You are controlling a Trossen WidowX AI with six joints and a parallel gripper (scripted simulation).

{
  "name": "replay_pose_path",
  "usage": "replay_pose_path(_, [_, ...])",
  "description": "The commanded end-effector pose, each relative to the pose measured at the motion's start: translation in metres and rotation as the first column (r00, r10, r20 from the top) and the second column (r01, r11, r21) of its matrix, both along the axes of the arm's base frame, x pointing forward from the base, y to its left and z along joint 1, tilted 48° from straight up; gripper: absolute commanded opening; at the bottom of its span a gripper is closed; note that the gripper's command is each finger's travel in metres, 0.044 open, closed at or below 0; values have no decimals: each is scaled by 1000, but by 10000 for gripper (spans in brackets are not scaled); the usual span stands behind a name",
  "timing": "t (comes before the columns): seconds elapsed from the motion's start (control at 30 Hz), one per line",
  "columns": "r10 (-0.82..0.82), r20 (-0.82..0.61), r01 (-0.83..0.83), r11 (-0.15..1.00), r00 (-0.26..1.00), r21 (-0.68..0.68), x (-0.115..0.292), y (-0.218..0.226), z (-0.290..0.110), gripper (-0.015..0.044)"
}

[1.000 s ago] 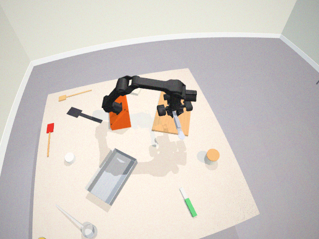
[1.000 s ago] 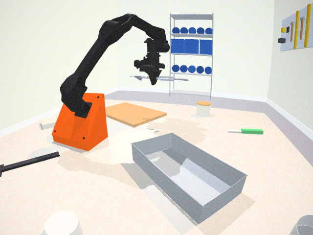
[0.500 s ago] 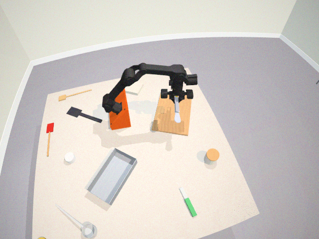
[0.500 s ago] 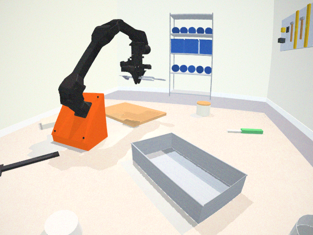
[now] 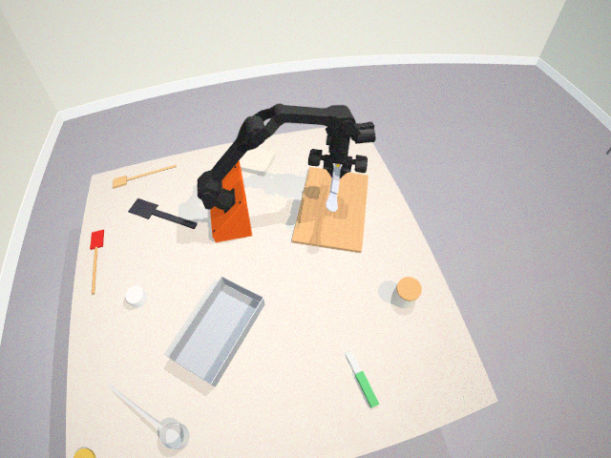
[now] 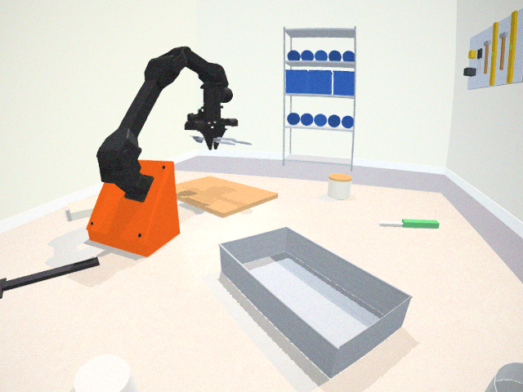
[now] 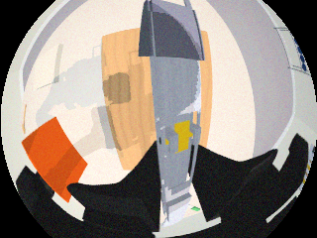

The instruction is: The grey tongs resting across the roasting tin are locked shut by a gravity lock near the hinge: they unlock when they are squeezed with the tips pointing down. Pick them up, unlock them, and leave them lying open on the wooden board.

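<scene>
My gripper (image 5: 337,169) (image 6: 212,142) (image 7: 169,143) is shut on the grey tongs (image 5: 333,196) (image 6: 230,139) (image 7: 173,86) near their hinge end, where a yellow lock piece shows. It holds them roughly level, high above the wooden board (image 5: 347,231) (image 6: 240,198) (image 7: 126,133), with the tips pointing towards the board's middle. The tongs' arms look close together. The grey roasting tin (image 5: 242,289) (image 6: 270,276) stands empty nearer the front of the mat.
The orange arm base (image 5: 229,218) (image 6: 135,215) stands left of the board. A black spatula (image 5: 160,213) (image 6: 46,273), a red spatula (image 5: 95,241), a white cup (image 5: 135,296), a cork-lidded jar (image 5: 408,290) (image 6: 339,185) and a green-handled knife (image 5: 366,385) (image 6: 417,223) lie around.
</scene>
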State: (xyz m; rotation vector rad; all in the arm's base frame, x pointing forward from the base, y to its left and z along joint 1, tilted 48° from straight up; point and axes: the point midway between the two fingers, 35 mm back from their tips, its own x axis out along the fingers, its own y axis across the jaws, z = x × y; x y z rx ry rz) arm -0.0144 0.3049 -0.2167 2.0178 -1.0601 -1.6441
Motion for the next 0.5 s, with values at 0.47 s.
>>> replay_pose_path(0.47, [-292,-287,315,948,912,36,2,3,2,-150])
